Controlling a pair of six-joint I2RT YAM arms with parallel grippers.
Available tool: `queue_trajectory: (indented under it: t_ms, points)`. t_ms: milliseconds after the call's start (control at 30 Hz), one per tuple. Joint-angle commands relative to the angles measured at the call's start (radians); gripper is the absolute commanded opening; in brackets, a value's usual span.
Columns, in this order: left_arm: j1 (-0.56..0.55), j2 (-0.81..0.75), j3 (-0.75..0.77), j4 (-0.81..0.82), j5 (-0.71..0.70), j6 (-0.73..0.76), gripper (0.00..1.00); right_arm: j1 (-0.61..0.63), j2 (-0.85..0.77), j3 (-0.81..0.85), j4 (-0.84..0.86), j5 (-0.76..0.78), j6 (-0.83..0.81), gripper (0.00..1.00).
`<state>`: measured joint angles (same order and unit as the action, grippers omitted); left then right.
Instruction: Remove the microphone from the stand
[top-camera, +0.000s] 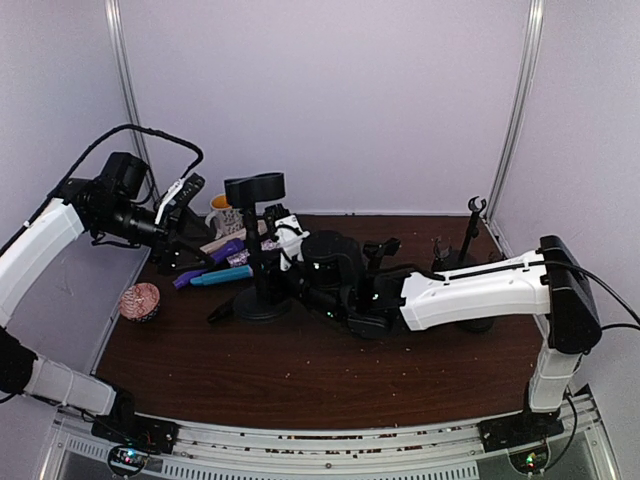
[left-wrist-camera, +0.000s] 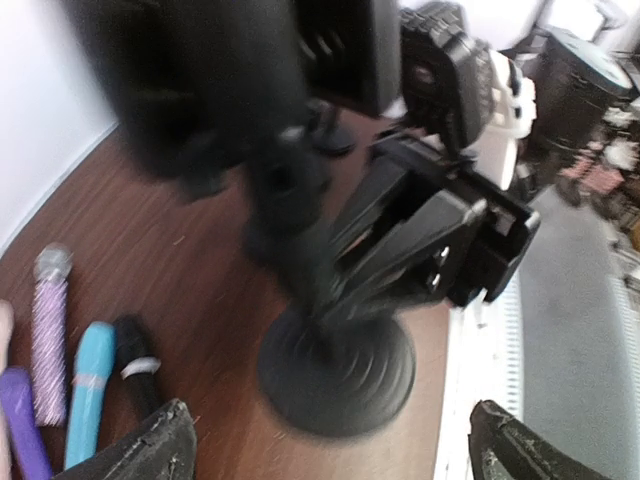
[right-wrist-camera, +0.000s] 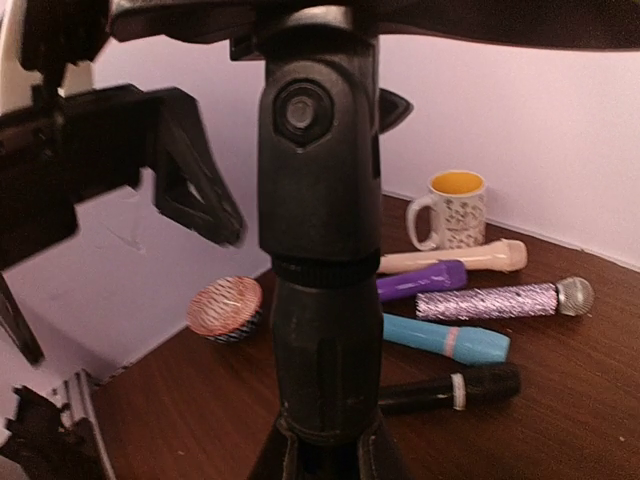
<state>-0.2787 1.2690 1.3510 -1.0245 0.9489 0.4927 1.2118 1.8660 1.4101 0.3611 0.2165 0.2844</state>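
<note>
**A:** Left side first. What's there?

**B:** The left gripper (top-camera: 183, 195) is raised with its fingers spread wide and nothing in them. Below it and a bit to its right, loose microphones (top-camera: 225, 272) lie bunched on the table (top-camera: 300, 370), with a mug (top-camera: 222, 212) behind them.

**A:** And the target?

**B:** The wide dark piece on top of the stand (top-camera: 253, 265) is its own curved top, not a microphone. It sits right of the left gripper at about its height, and straight above the right gripper (right-wrist-camera: 322, 450).

**A:** State of the right gripper?

**B:** It's clamped on the stand's post, well above the base. It's holding the stand up in the air.

**A:** How will it handle?

**B:** My guess is rigid, fairly light, with a smooth post that could slip. The stand looks top-heavy and could tip if it weren't held firmly.

**A:** Room to move?

**B:** There's open air above the stand. The wall (top-camera: 60, 120) is close behind the left gripper, and the loose microphones lie under any low path. A second stand (top-camera: 470, 235) sits past the right arm, well apart.
</note>
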Motion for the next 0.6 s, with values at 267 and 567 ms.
queue_trajectory:
  t_ms: [267, 567]
  points:
    - [0.18, -0.064, -0.162, 0.182, -0.317, -0.064, 0.98, -0.074, 0.108, -0.12, 0.256, 0.38, -0.132, 0.0]
    - [0.2, -0.089, -0.211, 0.224, -0.406, -0.07, 0.98, -0.049, 0.256, -0.096, 0.299, 0.486, -0.098, 0.02]
